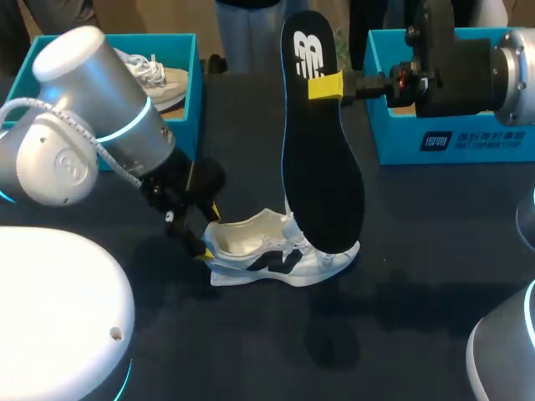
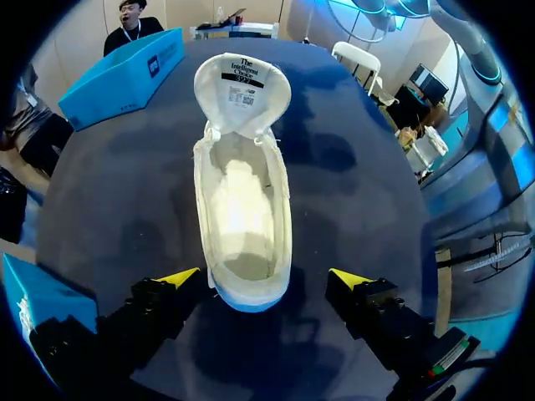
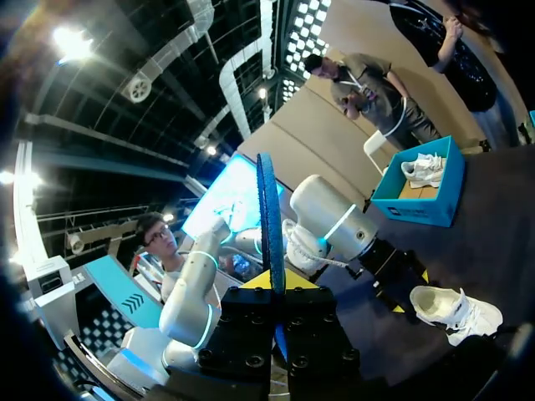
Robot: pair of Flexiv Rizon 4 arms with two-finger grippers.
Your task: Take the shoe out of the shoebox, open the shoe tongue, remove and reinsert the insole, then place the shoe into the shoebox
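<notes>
Insole (image 1: 322, 159) clamped upright in your right gripper (image 1: 328, 86): the two yellow-tipped fingers press on its upper part from both faces, just below the white logo. In the right wrist view the black insole (image 3: 269, 217) stands edge-on between the fingers of that gripper (image 3: 274, 282). Its lower end hangs over the forefoot of the white shoe (image 1: 276, 251); whether the two touch cannot be told. The shoe rests on its sole on the dark table (image 1: 418, 276), with its tongue (image 2: 242, 83) folded forward away from the opening and the pale inside exposed. Your left gripper (image 1: 209, 232) sits at the heel with its fingers spread wide. In the left wrist view the heel lies between the two yellow tips of this gripper (image 2: 264, 280), one tip just beside the heel's rim and the other apart from it, so nothing is gripped. Two blue boxes stand along the table's far edge: the left shoebox (image 1: 159, 38) holds a second shoe (image 1: 163, 79); the right shoebox (image 1: 468, 142) stands behind your right arm (image 1: 501, 67), its inside mostly hidden.
</notes>
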